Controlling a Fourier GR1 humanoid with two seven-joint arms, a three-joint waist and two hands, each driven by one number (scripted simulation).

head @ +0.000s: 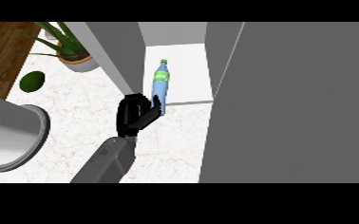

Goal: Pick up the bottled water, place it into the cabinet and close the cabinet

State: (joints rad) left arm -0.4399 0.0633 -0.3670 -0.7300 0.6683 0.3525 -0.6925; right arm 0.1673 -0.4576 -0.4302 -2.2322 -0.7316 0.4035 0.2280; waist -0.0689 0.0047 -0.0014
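Note:
The bottled water [162, 79], clear blue with a green label and green cap, is upright at the open cabinet's front, its base in front of the white floor's edge. My left hand [135, 115] is at the cabinet's front edge, just left of and below the bottle's base. Its fingers [155, 108] are fairly straight and lie against or right beside the bottle's lower end, not curled round it. The cabinet's large grey door [280, 99] stands open and fills the right side of the view. My right hand does not show.
A grey cabinet side panel [116, 52] rises left of the bottle. A potted plant [73, 54] and a dark green round fruit [32, 81] sit on the marble counter [77, 109] at left. A large grey round vessel [17, 135] lies at the left edge.

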